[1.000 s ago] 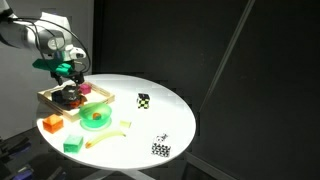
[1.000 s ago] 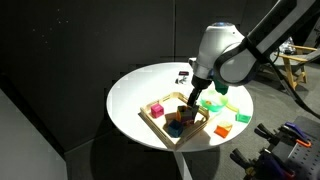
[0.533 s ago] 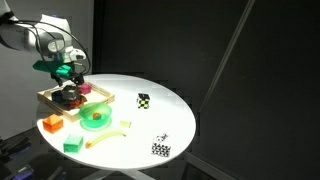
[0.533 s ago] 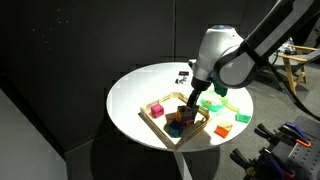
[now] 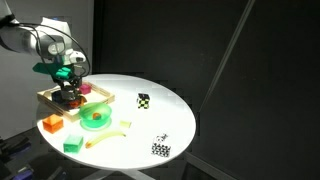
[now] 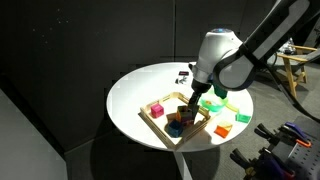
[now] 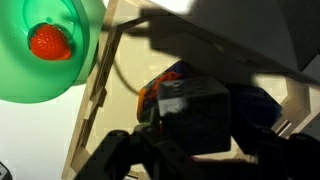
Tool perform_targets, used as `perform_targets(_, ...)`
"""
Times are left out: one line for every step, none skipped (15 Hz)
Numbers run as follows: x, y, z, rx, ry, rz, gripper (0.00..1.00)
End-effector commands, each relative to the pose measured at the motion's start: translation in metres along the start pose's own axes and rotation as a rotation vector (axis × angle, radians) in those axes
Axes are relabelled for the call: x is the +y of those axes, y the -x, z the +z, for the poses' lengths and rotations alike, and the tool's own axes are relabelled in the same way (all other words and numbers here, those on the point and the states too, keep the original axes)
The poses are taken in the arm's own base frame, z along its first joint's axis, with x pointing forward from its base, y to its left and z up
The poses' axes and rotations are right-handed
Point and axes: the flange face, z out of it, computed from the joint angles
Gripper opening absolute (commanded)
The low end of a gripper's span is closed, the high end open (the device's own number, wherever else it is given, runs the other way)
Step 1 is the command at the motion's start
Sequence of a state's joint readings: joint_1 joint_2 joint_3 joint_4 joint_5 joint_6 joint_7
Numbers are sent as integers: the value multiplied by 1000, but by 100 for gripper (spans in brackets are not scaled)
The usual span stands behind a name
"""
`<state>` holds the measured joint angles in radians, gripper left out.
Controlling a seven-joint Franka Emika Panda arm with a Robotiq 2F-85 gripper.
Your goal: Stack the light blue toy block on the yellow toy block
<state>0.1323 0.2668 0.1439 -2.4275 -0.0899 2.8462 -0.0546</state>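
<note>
In both exterior views my gripper [image 5: 70, 95] [image 6: 186, 110] reaches down into the wooden tray [image 5: 50, 97] [image 6: 160, 124]. In the wrist view a cube [image 7: 195, 105] stands between the two fingers of the gripper [image 7: 195, 150]. Shadow makes the cube look dark, so I cannot tell whether it is the light blue toy block, nor whether the fingers touch it. The yellow toy block [image 5: 125, 125] lies small and pale on the white table, to the right of the green bowl [image 5: 95, 118].
A pink block [image 6: 156, 109] and orange and blue pieces [image 7: 160, 85] also lie in the tray. On the round table are an orange block [image 5: 52, 124], a green block [image 5: 72, 145], a yellow bar [image 5: 100, 141] and two checkered cubes [image 5: 143, 99] [image 5: 161, 149].
The fingers have drawn closer together around the cube in the tray. The arm has hardly moved.
</note>
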Motion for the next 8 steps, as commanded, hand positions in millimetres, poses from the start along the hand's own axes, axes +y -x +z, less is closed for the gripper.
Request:
perform_targets(1,-1,-6,5,10,12,41)
perform_targets(2,-1,-9,4,12,15,34)
perform_targets(3,-1,-12,5,12,19,34)
perform_targets(4,-1,-15,7,13,21,31)
perform_targets(5,-1,-18,7,14,25,31)
perform_targets(7,-2,-21,7,15,28,31)
perform_targets(9,-2,-26,6,16,33,31)
perform_targets(11,-2,-29,5,17,38,31)
